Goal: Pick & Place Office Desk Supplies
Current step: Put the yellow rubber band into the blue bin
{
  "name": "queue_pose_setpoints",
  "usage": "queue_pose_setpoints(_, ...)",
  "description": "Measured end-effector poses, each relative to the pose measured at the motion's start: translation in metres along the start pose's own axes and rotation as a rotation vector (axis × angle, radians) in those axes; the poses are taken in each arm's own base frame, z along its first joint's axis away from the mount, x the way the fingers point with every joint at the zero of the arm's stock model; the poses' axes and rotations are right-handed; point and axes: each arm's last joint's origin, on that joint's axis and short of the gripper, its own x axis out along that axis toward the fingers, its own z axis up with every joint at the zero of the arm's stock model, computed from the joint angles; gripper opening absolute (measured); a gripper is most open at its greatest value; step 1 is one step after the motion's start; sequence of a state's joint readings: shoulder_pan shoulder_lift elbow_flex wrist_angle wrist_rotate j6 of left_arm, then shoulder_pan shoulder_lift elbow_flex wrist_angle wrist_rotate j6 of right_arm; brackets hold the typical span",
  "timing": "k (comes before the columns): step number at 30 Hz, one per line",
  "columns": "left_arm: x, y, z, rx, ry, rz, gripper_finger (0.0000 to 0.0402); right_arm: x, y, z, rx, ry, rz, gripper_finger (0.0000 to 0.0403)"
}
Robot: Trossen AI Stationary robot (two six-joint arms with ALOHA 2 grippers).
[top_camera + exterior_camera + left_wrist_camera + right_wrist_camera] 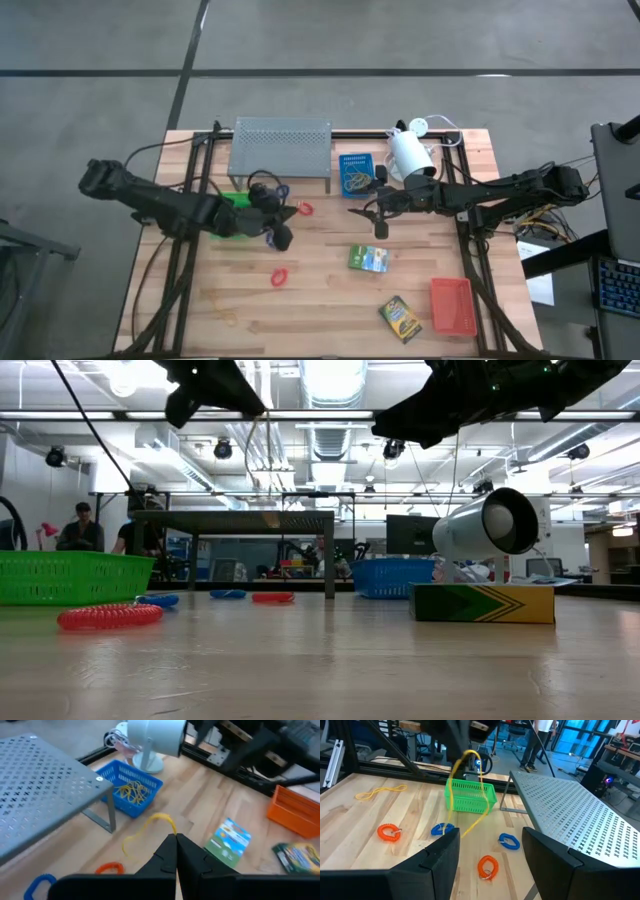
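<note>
My left gripper (176, 837) is shut on a thin tan rubber band (159, 816) and stands above the table between the green tray (232, 218) and a red loop (305, 209). My right gripper (490, 845) is open, empty and raised in front of the blue tray (356, 172), which holds tan rubber bands. Red loops (488, 866) and blue loops (509, 840) lie flat on the wood. Two card boxes (368, 258) (400, 318) and the red-orange tray (452, 305) rest toward the near right. Another tan band (222, 308) lies near left. My left gripper pinches the rubber band between its two fingertips (169, 845) at one end of the loop (171, 826). The band is lifted clear of the table. In the right wrist view it hangs slack below the fingers as a long, narrow loop (451, 795).
The grey perforated shelf (280, 145) stands at the far edge, with the white lamp (410, 152) to its right beside the blue tray. Black frame rails run along both table sides. Bare wood shows in the middle (320, 240). People stand in the room behind.
</note>
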State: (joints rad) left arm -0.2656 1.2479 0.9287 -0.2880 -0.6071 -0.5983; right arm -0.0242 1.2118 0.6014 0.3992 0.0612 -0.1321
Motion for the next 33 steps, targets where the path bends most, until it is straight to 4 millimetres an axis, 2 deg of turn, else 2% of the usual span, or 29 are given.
queue_pose_setpoints(10, 0.015, 0.013, 0.021, 0.062, -0.074, -0.031, 0.0002, 0.0, 0.0, 0.0, 0.001, 0.0, 0.0, 0.0212)
queue_pose_setpoints(33, 0.04, 0.05, 0.051, 0.254, -0.145, -0.082, 0.0002, 0.0, 0.0, 0.0, -0.001, 0.0, 0.0, 0.0212)
